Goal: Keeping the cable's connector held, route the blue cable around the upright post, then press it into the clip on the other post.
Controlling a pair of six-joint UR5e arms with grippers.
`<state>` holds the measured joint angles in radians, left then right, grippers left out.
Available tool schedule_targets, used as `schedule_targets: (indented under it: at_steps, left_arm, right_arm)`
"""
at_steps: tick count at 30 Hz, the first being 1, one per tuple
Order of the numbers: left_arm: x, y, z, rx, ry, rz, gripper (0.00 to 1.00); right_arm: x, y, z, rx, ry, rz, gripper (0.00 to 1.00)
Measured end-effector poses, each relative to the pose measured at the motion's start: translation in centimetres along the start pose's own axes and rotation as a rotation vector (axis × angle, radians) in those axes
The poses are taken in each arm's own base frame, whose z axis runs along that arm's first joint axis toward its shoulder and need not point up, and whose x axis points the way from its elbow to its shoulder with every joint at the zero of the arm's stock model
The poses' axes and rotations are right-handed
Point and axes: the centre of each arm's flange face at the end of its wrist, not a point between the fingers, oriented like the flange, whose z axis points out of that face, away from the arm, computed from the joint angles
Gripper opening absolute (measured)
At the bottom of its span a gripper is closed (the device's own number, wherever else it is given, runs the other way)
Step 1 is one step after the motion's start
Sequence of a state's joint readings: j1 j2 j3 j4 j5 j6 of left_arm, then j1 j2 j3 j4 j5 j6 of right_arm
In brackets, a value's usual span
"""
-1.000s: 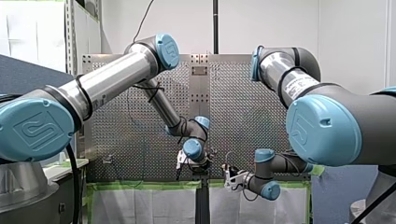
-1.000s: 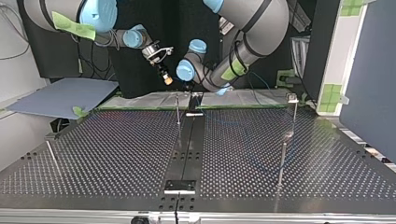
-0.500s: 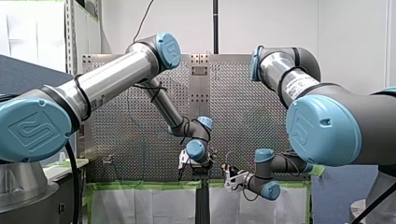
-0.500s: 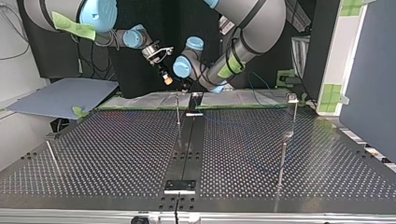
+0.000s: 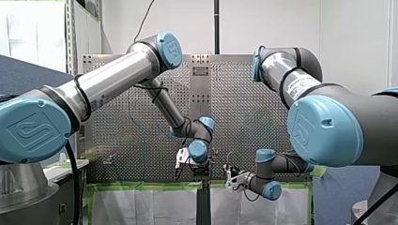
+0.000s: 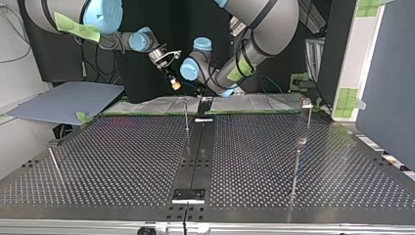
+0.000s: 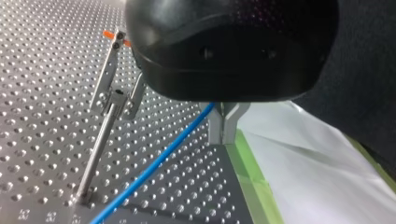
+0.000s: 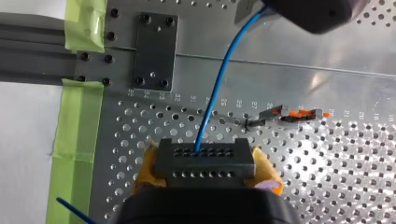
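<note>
The blue cable (image 8: pixel 212 98) rises from its dark connector (image 8: pixel 205 161), which my right tool (image 8: pixel 206 173) clamps between yellow pads (image 8: pixel 144 169). Farther along the cable, my left tool (image 7: pixel 224 125) pinches it, near the clip-topped post (image 7: pixel 99 144) standing on the perforated counter (image 7: pixel 42 70).

Blue cable (image 8: pixel 210 109), green tape (image 8: pixel 77 121)

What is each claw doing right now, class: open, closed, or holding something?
Left claw: closed on the cable.
Right claw: closed on the connector.
</note>
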<state>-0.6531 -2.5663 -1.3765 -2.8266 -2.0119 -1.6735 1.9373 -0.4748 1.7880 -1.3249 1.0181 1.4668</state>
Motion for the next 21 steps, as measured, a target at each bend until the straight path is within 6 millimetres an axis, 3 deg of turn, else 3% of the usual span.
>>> schedule_targets:
  at_steps: [21]
  left_arm:
    - [-0.4,-1.3,-0.5,-0.050,-0.081,0.058,0.08]
  right_arm:
    - [0.3,2.1,1.0,-0.013,0.005,-0.004,0.00]
